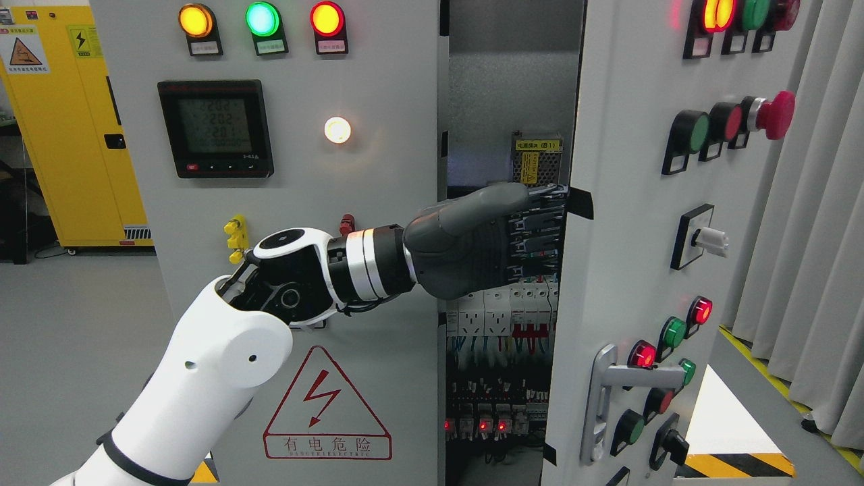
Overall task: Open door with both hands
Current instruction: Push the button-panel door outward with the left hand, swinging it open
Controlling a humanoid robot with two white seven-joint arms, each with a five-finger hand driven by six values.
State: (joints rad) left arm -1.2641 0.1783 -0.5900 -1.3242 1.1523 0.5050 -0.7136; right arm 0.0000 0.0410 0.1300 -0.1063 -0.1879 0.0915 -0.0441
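Cabinet interior (503, 101) is exposed through a tall vertical gap between the fixed left panel (378, 283) and the swung door (628, 223). Inside: a perforated metal power-supply box with a yellow label (538, 154) up top, a row of white breakers (496, 310) with red jumpers mid-height, and below them dark wiring and a line of small red LEDs (482, 425) near the bottom.

Door is flat grey-painted sheet metal, long axis vertical, hinged on the right side and angled outward toward the camera, so its free left edge faces the gap. Its face carries round red and green pushbuttons, a red mushroom stop (776, 115), a white rotary switch (709, 237) and a silver lever handle (607, 391) near the lower left edge.

Left hand (486, 243), dark grey matte plastic, reaches from the lower left across the left panel into the gap. Its fingers (540, 229) curl around the door's free edge at mid-height, thumb lying along the top; looks like a grasp, though the fingertips are hidden behind the edge, so contact is probably there, not confirmed.

Left forearm (223, 364) is glossy white shell with a black and silver wrist joint. Right arm doesn't show.

Left panel has amber, green and red lamps along the top edge, a black digital meter (216, 128), and a red-bordered hazard triangle (326, 405) near the bottom.
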